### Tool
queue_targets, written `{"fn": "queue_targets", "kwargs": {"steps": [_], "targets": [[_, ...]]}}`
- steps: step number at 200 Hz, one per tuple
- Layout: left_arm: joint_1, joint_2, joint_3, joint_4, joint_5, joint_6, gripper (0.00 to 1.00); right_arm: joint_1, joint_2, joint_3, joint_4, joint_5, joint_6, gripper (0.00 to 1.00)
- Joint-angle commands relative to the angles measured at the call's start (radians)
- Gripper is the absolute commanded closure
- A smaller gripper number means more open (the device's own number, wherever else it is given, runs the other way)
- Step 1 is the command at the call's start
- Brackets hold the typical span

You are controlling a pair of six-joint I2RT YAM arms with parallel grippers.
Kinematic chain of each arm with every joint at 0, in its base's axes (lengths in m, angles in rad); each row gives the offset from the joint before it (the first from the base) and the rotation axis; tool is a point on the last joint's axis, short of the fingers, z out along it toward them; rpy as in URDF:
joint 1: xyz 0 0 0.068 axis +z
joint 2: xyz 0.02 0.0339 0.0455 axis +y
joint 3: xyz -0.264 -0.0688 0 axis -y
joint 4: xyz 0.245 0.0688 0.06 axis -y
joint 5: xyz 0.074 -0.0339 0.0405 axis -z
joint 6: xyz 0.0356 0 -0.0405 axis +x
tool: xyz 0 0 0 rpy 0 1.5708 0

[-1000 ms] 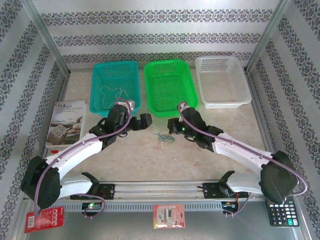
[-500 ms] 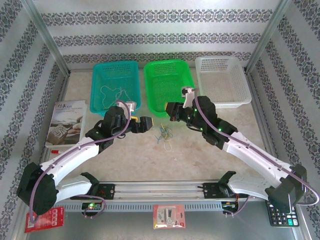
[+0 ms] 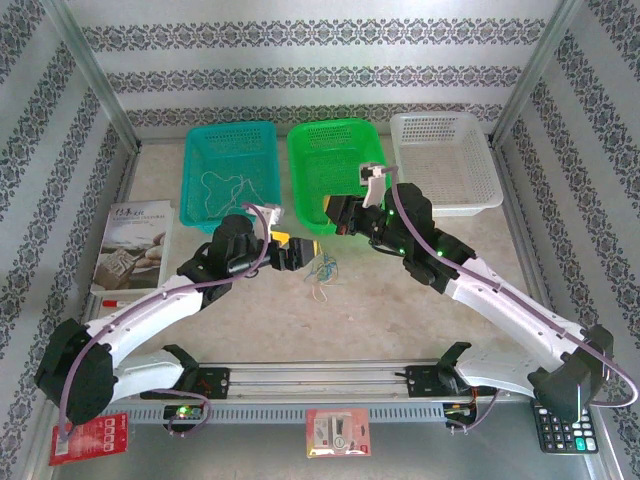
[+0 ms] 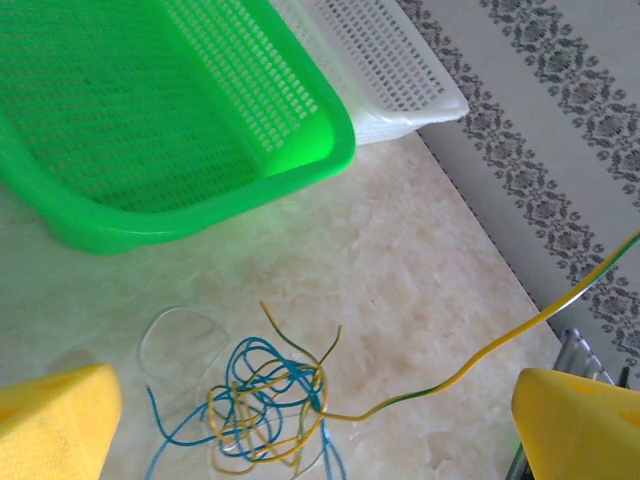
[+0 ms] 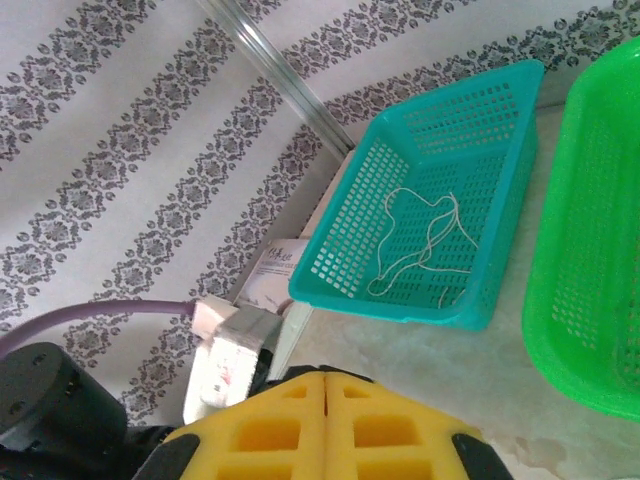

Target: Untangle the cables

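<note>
- My left tool (image 3: 298,252) is spread wide and pinches nothing. It hangs well above the counter (image 3: 420,300).
- The tangle (image 4: 265,400) lies on the counter just ahead of that tool, between its two yellow pads (image 4: 55,420) as its wrist camera sees it.
- The knot is blue and yellow strands looped through one another. A faint pale loop (image 4: 185,311) lies just to the left of it.
- One yellow-green strand (image 4: 480,355) runs out of the knot and climbs off the counter toward the far right of my left tool.
- My right tool (image 3: 333,216) is pressed together, up beyond the tangle at the near rim of the green basket (image 3: 300,180).
- I cannot tell whether that tool pinches anything. I judge it may be what lifts the rising strand.
- Done so far: one white cable (image 5: 420,235) lies loose and alone in the teal basket (image 5: 400,310), off to the left of both tools.
- Left to do: the blue and yellow strands are knotted together and none is free of the heap. I put the task at early to middle.
- The white basket (image 3: 440,120) stands to the right of my right tool. I judge it and the green one are meant for the other colours.
- Next I would hold the heap down with the left tool while the rising strand is drawn clear.
</note>
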Motion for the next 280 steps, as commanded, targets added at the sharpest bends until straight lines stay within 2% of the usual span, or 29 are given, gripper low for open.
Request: {"fn": "queue_targets", "kwargs": {"steps": [1, 51, 119, 149, 238, 280], "targets": [[-0.033, 0.03, 0.013, 0.084, -0.002, 0.023, 0.0, 0.012, 0.005, 0.045, 0.034, -0.01, 0.01, 1.0], [-0.073, 0.126, 0.017, 0.159, -0.089, 0.019, 0.02, 0.027, 0.005, 0.086, 0.035, -0.018, 0.011, 1.0], [-0.08, 0.238, -0.046, 0.265, -0.117, -0.004, 0.39, 0.041, 0.004, 0.142, 0.067, -0.042, 0.047, 1.0], [-0.08, 0.259, -0.083, 0.287, -0.116, -0.008, 0.49, 0.041, 0.011, 0.168, 0.087, -0.049, 0.063, 1.0], [-0.079, 0.231, -0.139, 0.295, -0.106, -0.027, 0.49, -0.007, 0.008, 0.246, 0.076, -0.043, 0.038, 1.0], [-0.079, 0.135, -0.112, 0.238, -0.103, -0.025, 0.37, -0.064, -0.008, 0.209, 0.074, -0.038, 0.051, 1.0]]}}
